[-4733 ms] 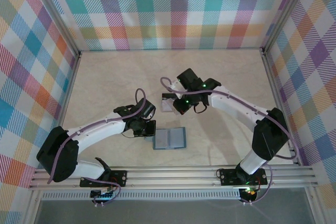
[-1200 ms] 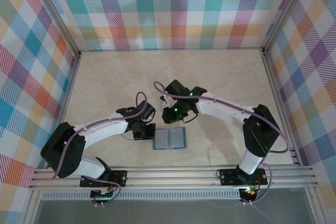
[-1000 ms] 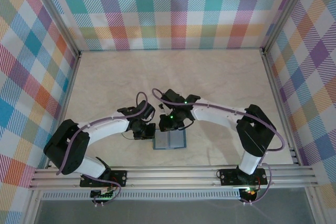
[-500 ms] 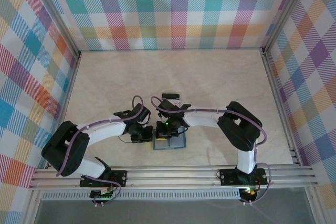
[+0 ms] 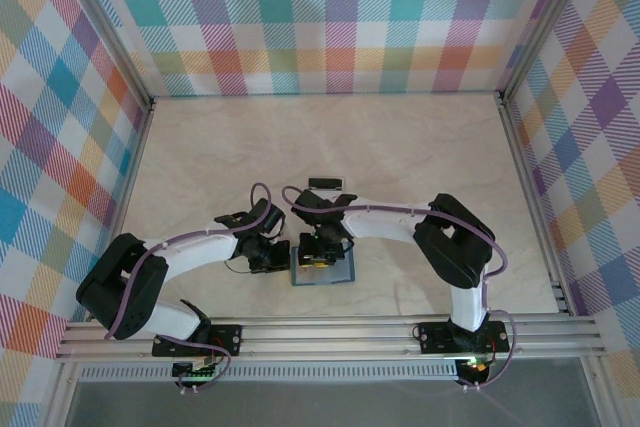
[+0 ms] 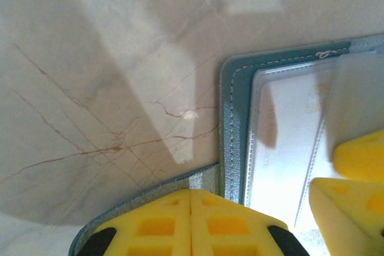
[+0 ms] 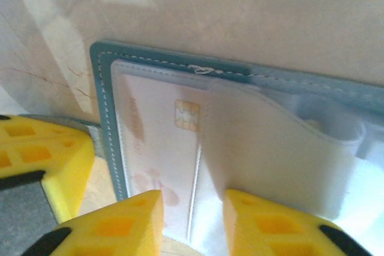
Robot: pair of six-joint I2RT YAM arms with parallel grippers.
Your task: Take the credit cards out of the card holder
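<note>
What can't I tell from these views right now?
- Top view: the upper part of the card holder, hidden under the right gripper.
- Right wrist view: how many cards remain; the cloudy flap covers the rest.
- Left wrist view: whether the left gripper pinches the tab; its fingers cover it.

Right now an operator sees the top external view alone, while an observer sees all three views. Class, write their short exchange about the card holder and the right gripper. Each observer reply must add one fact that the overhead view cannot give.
Operator: The arms cover part of the holder from above. Is a card left in it?
Observer: Yes. The right wrist view shows a pale credit card with a gold chip, lying in a clear pocket of the card holder.
Operator: How do the right gripper's jaws stand?
Observer: The right gripper is open. Its yellow fingertips stand apart at the card's near end, with nothing pinched between them.
</note>
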